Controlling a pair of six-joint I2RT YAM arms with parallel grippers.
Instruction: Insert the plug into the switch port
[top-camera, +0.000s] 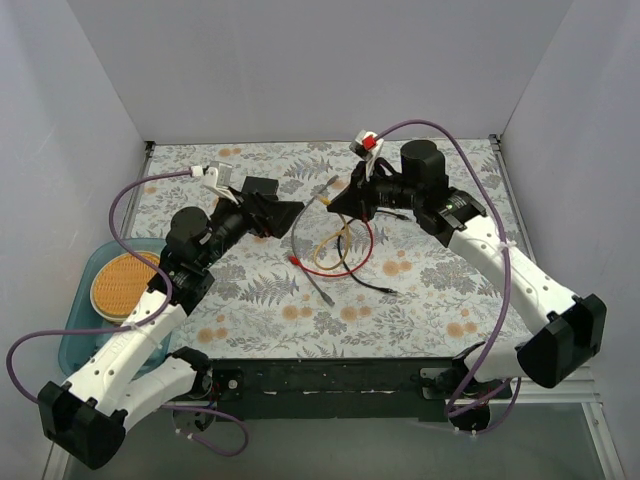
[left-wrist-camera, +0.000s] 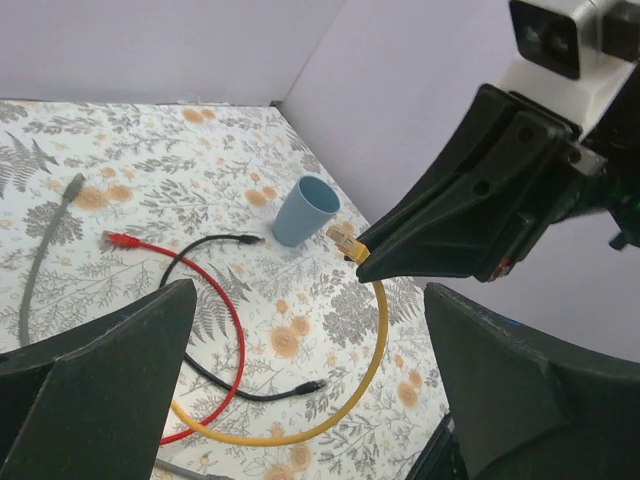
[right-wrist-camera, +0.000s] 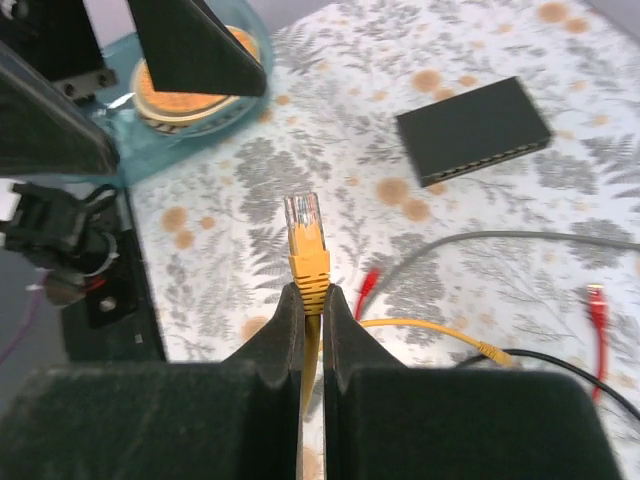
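- Plug (right-wrist-camera: 303, 235) position: raised off the table, pointing forward out of the right gripper (right-wrist-camera: 312, 300), in the air between the two arms and well apart from the switch (right-wrist-camera: 475, 130).
- Right gripper state: fingers pinched together on the yellow boot just behind the clear connector, so the whole connector body sticks out past the fingertips.
- Left gripper (left-wrist-camera: 308, 288) state: spread wide with nothing between the fingers, facing the plug from the other side.
- Switch position: flat on the patterned table on the left arm's side. A row of ports (right-wrist-camera: 490, 160) runs along one long edge. Which switch port is intended cannot be told.
- Handling, plug: probably light and rigid, with a smooth plastic shell. The latch tab is likely thin and could snap under side load. Hold on the boot, as here, and keep the tip bare for entry.
- Handling, yellow cable (left-wrist-camera: 375, 350): soft and springy. It trails in a loop on the table and may twist the plug off line.
- Handling, switch: judged light enough to slide when pushed, so bracing its far edge with the free gripper would be prudent.
- Obstructions: the red cable (left-wrist-camera: 225, 290) and black cable (left-wrist-camera: 200, 255) lie near the yellow loop.
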